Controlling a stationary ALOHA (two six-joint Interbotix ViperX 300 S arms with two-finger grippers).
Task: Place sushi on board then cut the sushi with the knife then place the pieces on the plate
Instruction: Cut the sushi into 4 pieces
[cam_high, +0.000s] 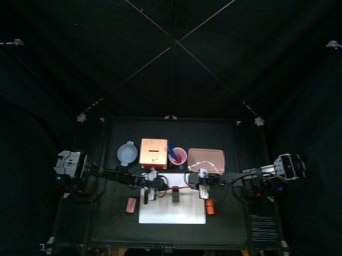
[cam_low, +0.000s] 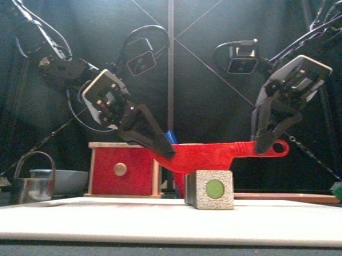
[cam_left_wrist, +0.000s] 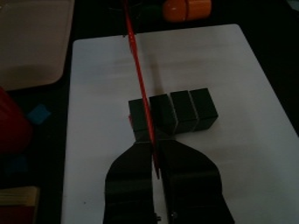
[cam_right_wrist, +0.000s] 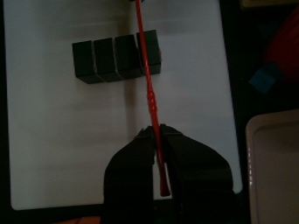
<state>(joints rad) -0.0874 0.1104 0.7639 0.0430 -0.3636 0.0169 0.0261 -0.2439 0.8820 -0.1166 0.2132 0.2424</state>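
- Two grippers share one knife. The left gripper (cam_low: 158, 145) and right gripper (cam_low: 257, 150) each clamp one end of the red toy knife (cam_low: 214, 154), jaws closed narrow on it. I judge this a two-ended hold, meant to keep the blade level for a straight press down.
- Knife: thin, flat red plastic, with a holed handle at the right gripper's end. From either wrist it shows edge-on, as a fine red line.
- Sushi roll (cam_low: 211, 187): four squarish, matte dark green blocks set side by side. The end face is pale and speckled with a green centre. It lies on the white cutting board (cam_left_wrist: 105, 79), directly under the blade. The blade crosses near the seam beside one end block. I cannot tell whether it touches.
- Board: smooth, white, with rounded corners.
- Pink tray (cam_high: 207, 158): flat and shallow, behind the board toward the right, apart from the roll.
- Wooden box (cam_low: 120, 168): pale, with a red drawer front, at the back.
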